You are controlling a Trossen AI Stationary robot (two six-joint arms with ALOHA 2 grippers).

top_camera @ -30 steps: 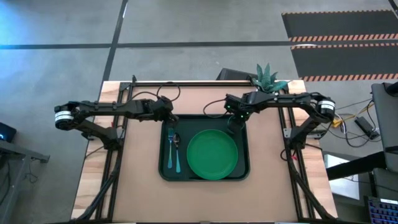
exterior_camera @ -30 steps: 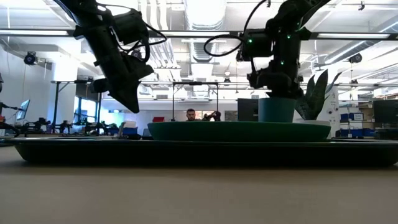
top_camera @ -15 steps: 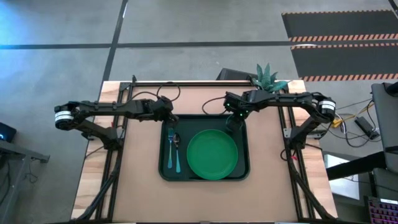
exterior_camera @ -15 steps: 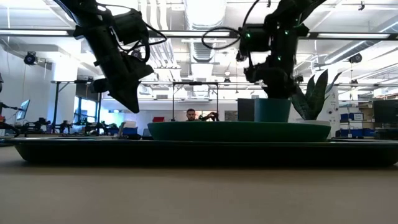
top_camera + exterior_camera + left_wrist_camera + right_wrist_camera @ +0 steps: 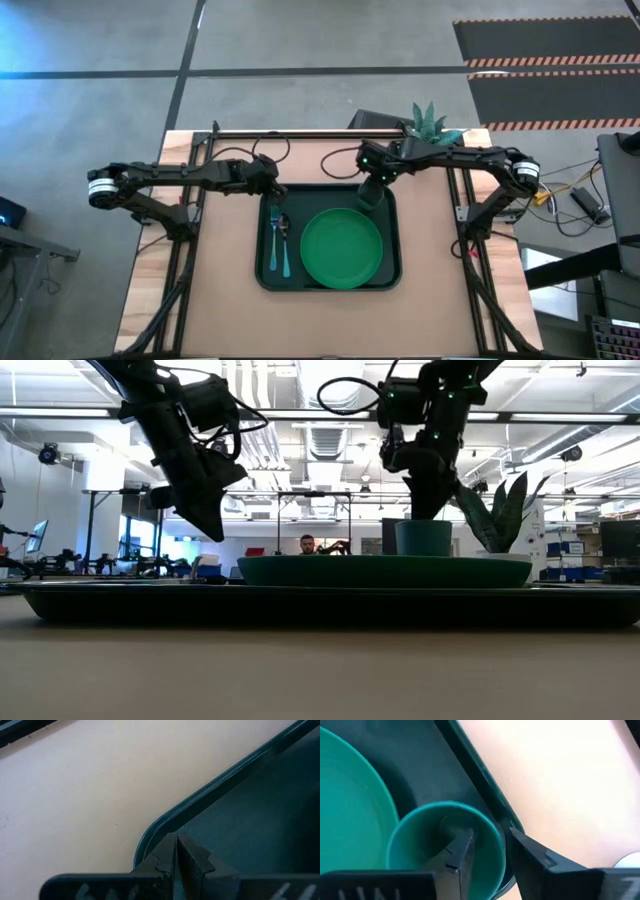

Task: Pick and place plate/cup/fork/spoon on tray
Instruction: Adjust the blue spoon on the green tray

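The dark green tray (image 5: 392, 275) lies mid-table and holds the green plate (image 5: 341, 247), the fork (image 5: 272, 245) and the spoon (image 5: 284, 238) side by side at its left. The cup (image 5: 445, 845) stands upright in the tray's far right corner, beside the plate. My right gripper (image 5: 490, 837) is open above it, one finger inside the cup and one outside, with the cup's wall between them and a gap on either side. My left gripper (image 5: 274, 190) hangs shut above the tray's far left corner (image 5: 165, 820), holding nothing.
A white pot with a spiky plant (image 5: 428, 125) stands at the table's far edge, just behind my right arm. Bare tabletop lies near the front edge and on either side of the tray. A person shows far off in the room (image 5: 306, 544).
My right gripper has carried the cup a little toward the table's left and far edge, into the tray's far right corner. In the low view its wrist has risen above the cup, which stays upright.
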